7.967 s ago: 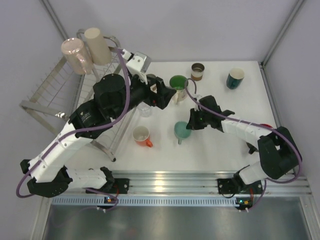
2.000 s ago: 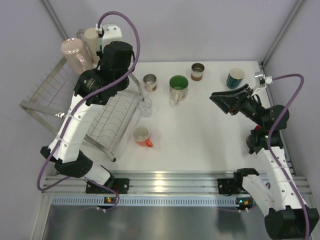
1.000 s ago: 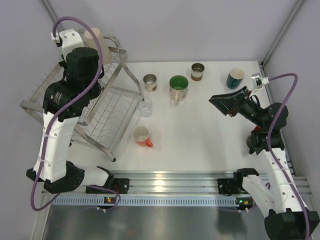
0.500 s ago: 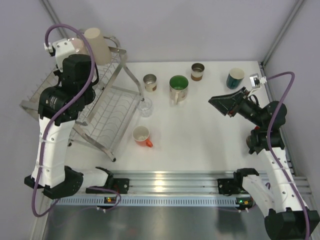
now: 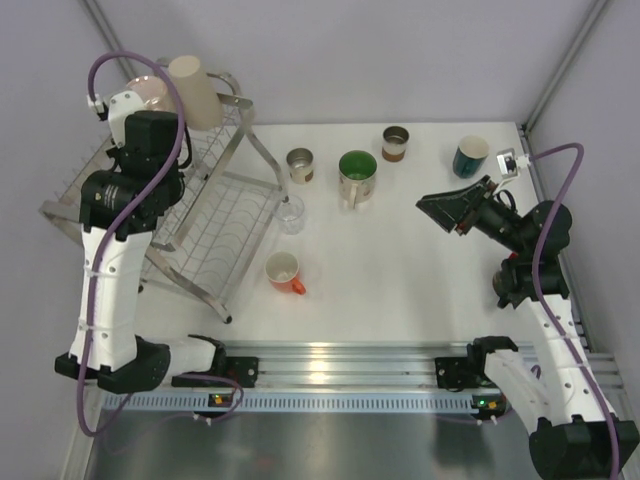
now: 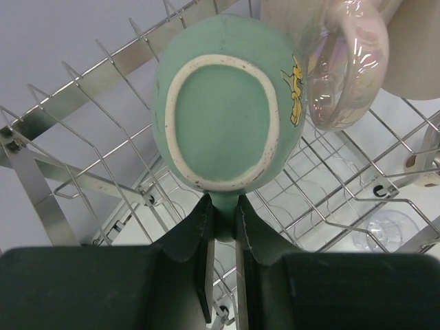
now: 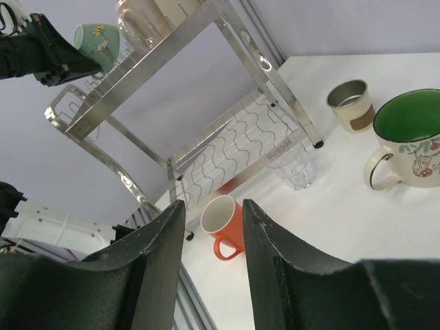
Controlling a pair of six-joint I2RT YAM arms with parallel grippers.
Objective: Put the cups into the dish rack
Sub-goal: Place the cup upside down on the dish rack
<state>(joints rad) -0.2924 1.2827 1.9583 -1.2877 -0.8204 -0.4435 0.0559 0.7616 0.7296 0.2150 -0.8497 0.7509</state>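
My left gripper (image 6: 223, 214) is shut on the handle of a teal cup (image 6: 223, 130), held bottom toward the camera above the upper wires of the dish rack (image 6: 82, 158). A pink cup (image 6: 344, 69) and a beige cup (image 6: 419, 48) stand in the rack right beside it. From the top, my left arm covers the teal cup; the pink cup (image 5: 148, 92) and beige cup (image 5: 195, 90) show at the rack's (image 5: 215, 235) far end. My right gripper (image 5: 435, 205) hangs open and empty above the table's right side.
On the table stand a steel cup (image 5: 300, 165), a green-inside mug (image 5: 357, 175), a brown-banded cup (image 5: 395, 142), a dark teal cup (image 5: 470, 156) and a clear glass (image 5: 290, 213). An orange-handled mug (image 5: 285, 271) lies by the rack's lower tier.
My left arm has swung far to the left over the rack's upper tier, carrying the teal cup. The right arm has risen and opened its gripper.
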